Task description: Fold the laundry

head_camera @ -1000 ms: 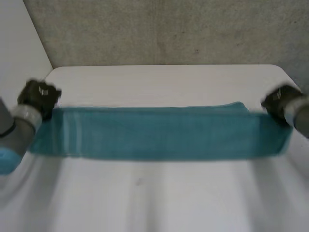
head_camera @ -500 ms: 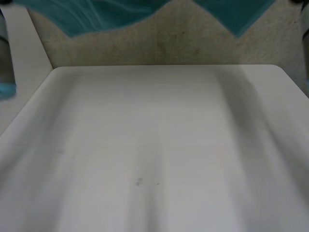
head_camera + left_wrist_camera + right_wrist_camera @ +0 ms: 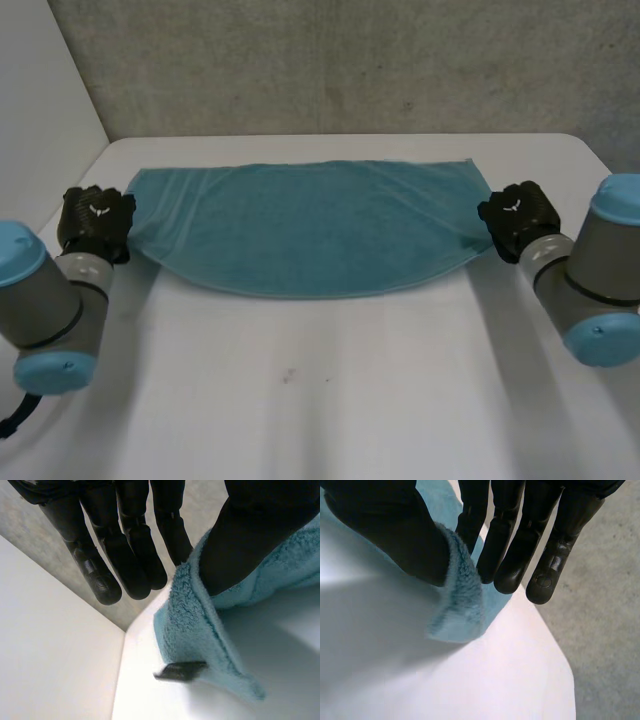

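Note:
A teal towel (image 3: pixel 310 225) is held spread over the far half of the white table (image 3: pixel 320 400), its near edge sagging in a curve towards me. My left hand (image 3: pixel 95 222) is at the towel's left near corner. In the left wrist view the thumb (image 3: pixel 255 535) pinches the towel (image 3: pixel 200 640) against the straight fingers (image 3: pixel 125 550), and a small dark tag (image 3: pixel 180 670) hangs off the cloth. My right hand (image 3: pixel 520 218) is at the right near corner, where the thumb (image 3: pixel 385 525) presses the towel corner (image 3: pixel 462 610) against the fingers (image 3: pixel 515 545).
A grey concrete wall (image 3: pixel 350 60) rises behind the table's far edge, and a white panel (image 3: pixel 40 120) stands at the left. The table's right edge (image 3: pixel 560 650) runs just beyond my right hand, with grey floor (image 3: pixel 605 630) past it.
The towel, first stretched as a band between my hands, was swung up high and is now being lowered onto the table. Both hands have come down with its corners.

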Available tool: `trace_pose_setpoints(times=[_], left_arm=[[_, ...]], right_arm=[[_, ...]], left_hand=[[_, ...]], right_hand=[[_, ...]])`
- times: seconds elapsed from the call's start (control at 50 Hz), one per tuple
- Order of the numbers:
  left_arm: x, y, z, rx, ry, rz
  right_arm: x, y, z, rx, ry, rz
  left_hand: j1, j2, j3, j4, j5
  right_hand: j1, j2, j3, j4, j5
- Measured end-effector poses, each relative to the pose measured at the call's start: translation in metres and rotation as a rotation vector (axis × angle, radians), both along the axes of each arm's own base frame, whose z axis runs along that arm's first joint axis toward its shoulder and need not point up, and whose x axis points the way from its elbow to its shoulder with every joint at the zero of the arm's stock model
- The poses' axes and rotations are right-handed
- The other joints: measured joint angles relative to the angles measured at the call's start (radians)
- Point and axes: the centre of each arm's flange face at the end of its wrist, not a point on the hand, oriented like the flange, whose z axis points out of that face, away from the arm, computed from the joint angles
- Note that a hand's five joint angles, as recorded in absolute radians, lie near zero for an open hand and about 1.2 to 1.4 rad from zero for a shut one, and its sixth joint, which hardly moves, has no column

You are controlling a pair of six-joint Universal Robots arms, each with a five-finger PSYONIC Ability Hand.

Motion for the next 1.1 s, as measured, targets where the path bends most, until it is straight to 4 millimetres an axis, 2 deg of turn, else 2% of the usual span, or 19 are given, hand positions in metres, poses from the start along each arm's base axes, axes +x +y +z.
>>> trace_pose_setpoints(times=[0.1,0.14,0.16,0.24,0.36,0.44,0.58,0.64,0.66,0.74,0.9,0.92,0.94,0.96,0.98,1.0,1.02,1.04,1.1], left_arm=[[0.012,0.028,0.011,0.087,-0.052,0.02],[0.024,0.057,0.023,0.19,-0.122,0.034],[0.024,0.057,0.023,0.19,-0.122,0.034],[0.039,0.102,0.042,0.341,-0.252,0.006],[0.047,0.118,0.058,0.361,-0.287,-0.041],[0.046,0.104,0.071,0.264,-0.263,-0.091],[0.027,0.058,0.067,0.144,-0.211,-0.152],[0.007,0.021,0.052,0.089,-0.191,-0.157],[0.007,0.021,0.052,0.089,-0.191,-0.157],[-0.01,-0.023,0.029,0.052,-0.193,-0.1],[-0.024,-0.066,0.001,0.018,-0.206,-0.069],[-0.025,-0.069,-0.001,0.013,-0.207,-0.07],[-0.027,-0.072,-0.004,0.002,-0.211,-0.072],[-0.029,-0.074,-0.006,-0.012,-0.218,-0.077],[-0.029,-0.074,-0.006,-0.012,-0.218,-0.077],[-0.031,-0.076,-0.008,-0.028,-0.227,-0.082],[-0.033,-0.076,-0.009,-0.038,-0.234,-0.086],[-0.037,-0.075,-0.011,-0.064,-0.254,-0.096],[-0.042,-0.072,-0.011,-0.091,-0.28,-0.106]], right_arm=[[-0.018,0.019,0.023,0.069,0.051,-0.021],[-0.035,0.038,0.041,0.145,0.117,-0.032],[-0.035,0.038,0.041,0.145,0.117,-0.032],[-0.063,0.073,0.061,0.279,0.271,-0.023],[-0.078,0.095,0.069,0.349,0.378,0.019],[-0.081,0.094,0.072,0.331,0.392,0.045],[-0.077,0.052,0.056,0.273,0.305,0.009],[-0.063,0.01,0.041,0.194,0.236,-0.021],[-0.063,0.01,0.041,0.194,0.236,-0.021],[-0.043,-0.03,0.021,0.101,0.212,-0.047],[-0.023,-0.074,-0.008,-0.026,0.205,-0.064],[-0.022,-0.079,-0.012,-0.042,0.204,-0.066],[-0.02,-0.083,-0.016,-0.057,0.202,-0.066],[-0.018,-0.087,-0.02,-0.073,0.2,-0.067],[-0.018,-0.087,-0.02,-0.073,0.2,-0.067],[-0.016,-0.088,-0.022,-0.079,0.199,-0.067],[-0.014,-0.09,-0.024,-0.092,0.196,-0.07],[-0.011,-0.092,-0.027,-0.107,0.187,-0.077],[-0.01,-0.092,-0.028,-0.117,0.171,-0.089]], left_hand=[[0.0,0.0,0.0,0.0,0.0],[0.0,0.0,0.0,0.0,0.0],[0.0,0.0,0.0,0.0,0.0],[0.0,0.0,0.0,0.0,0.0],[0.0,0.0,0.0,0.0,0.0],[0.0,0.0,0.0,0.0,0.0],[0.0,0.0,0.0,0.0,0.0],[0.0,0.0,0.0,0.0,0.0],[0.0,0.0,0.0,0.0,0.0],[0.0,0.0,0.0,0.0,0.0],[0.0,-0.002,-0.001,-0.002,0.0],[0.0,-0.002,-0.001,-0.002,0.0],[-0.041,-0.056,-0.051,-0.053,-0.025],[-0.305,-0.318,-0.289,-0.293,-0.231],[-0.305,-0.318,-0.289,-0.293,-0.231],[-0.565,-0.523,-0.51,-0.52,-0.456],[-0.752,-0.688,-0.673,-0.686,-0.623],[-0.905,-0.871,-0.856,-0.86,-0.792],[-0.96,-0.976,-0.965,-0.974,-0.902]], right_hand=[[0.0,0.0,0.0,0.0,0.0],[0.0,0.0,0.0,0.0,0.0],[0.0,0.0,0.0,0.0,0.0],[0.0,0.0,0.0,0.0,0.0],[0.0,0.0,0.0,0.0,0.0],[0.0,0.0,0.0,0.0,0.0],[0.0,0.0,0.0,0.0,0.0],[0.0,0.0,0.0,0.0,0.0],[0.0,0.0,0.0,0.0,0.0],[0.0,0.0,0.0,0.0,0.0],[0.0,0.0,0.0,0.0,0.0],[-0.066,-0.094,-0.078,-0.079,-0.071],[-0.299,-0.373,-0.37,-0.35,-0.322],[-0.456,-0.538,-0.533,-0.534,-0.502],[-0.456,-0.538,-0.533,-0.534,-0.502],[-0.582,-0.697,-0.672,-0.672,-0.642],[-0.582,-0.697,-0.672,-0.672,-0.642],[-0.759,-0.933,-0.934,-0.936,-0.901],[-0.771,-0.962,-0.974,-0.96,-0.933]])
